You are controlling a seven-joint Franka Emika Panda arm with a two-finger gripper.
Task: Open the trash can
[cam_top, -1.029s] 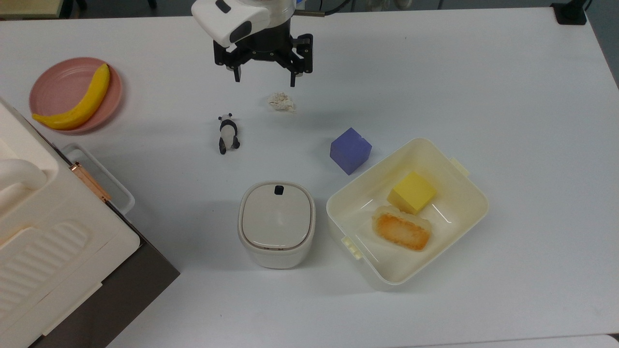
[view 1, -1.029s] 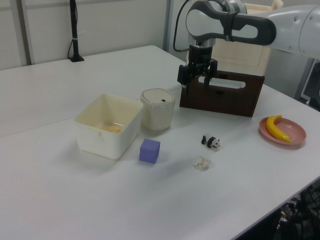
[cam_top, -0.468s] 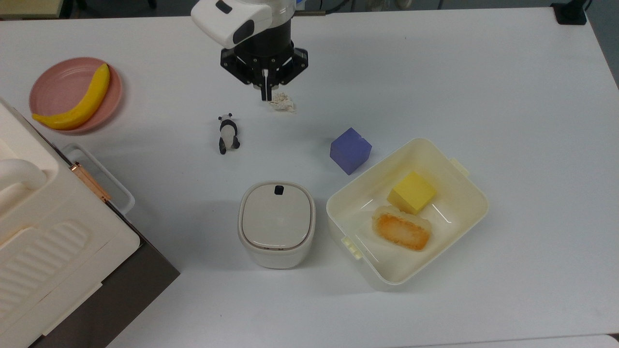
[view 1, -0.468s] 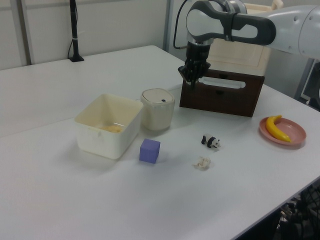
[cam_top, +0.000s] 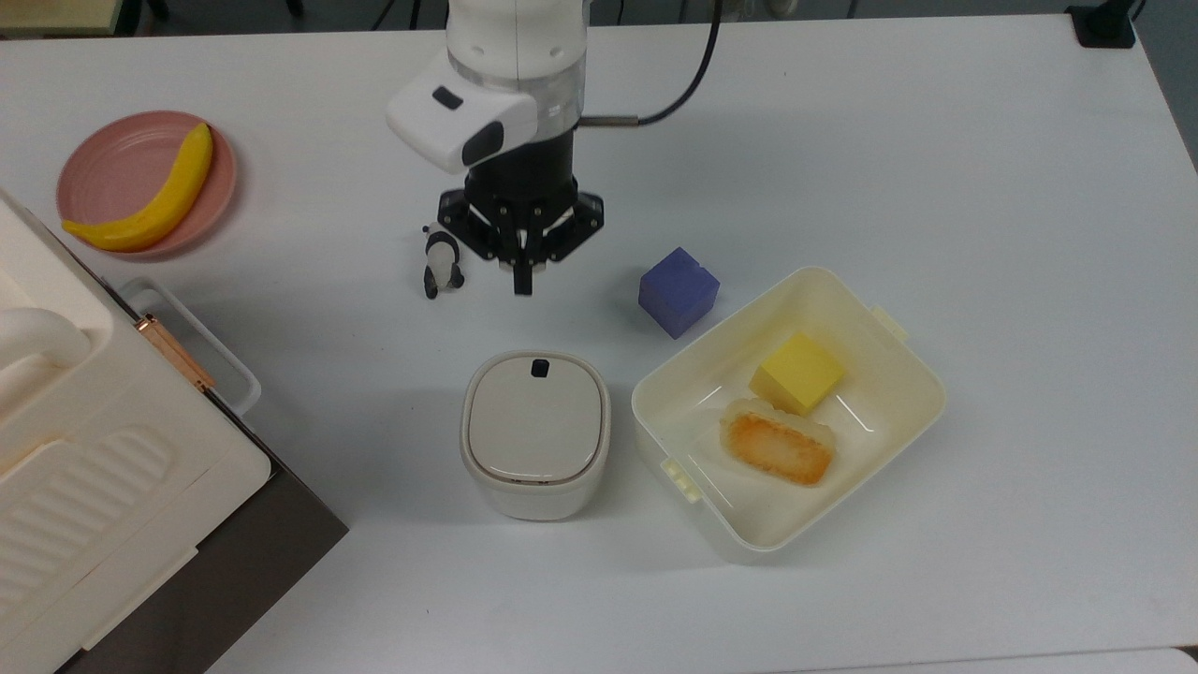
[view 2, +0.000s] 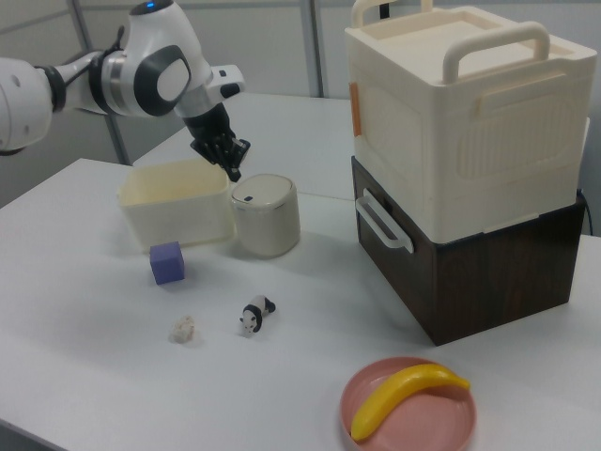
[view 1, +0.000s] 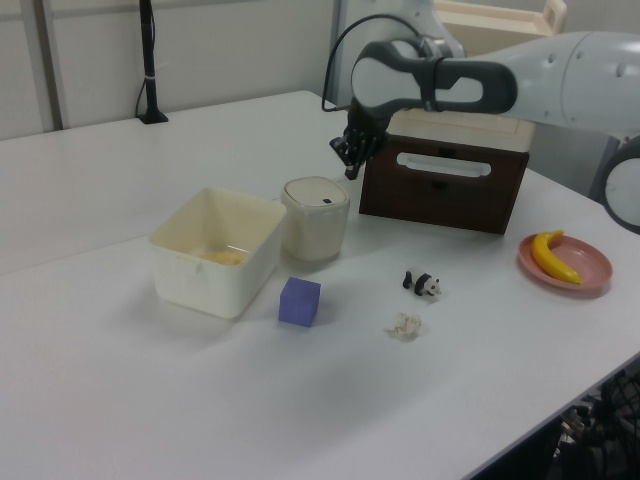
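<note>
Banana plate (cam_top: 94,168): far on the top view's left, banana (cam_top: 154,197) lying across it, well clear of the action.
Big appliance (cam_top: 84,468): fills the top view's lower-left corner, near the bin's left flank.
Panda (cam_top: 440,264): small figure just beside the gripper on the top view's left.
Gripper (cam_top: 522,281): fingers pressed together, nothing held, hovering above the table short of the bin.
Trash can (cam_top: 535,432): centre of the table, upright, lid flat and closed; black button (cam_top: 539,368) at the edge facing the gripper, long axis running from button edge towards the top view's bottom.
Room: bare table between gripper and button.
Purple cube (cam_top: 679,291): near the food box.
Food box (cam_top: 880,328): just beside the bin on the top view's right, narrow gap.
</note>
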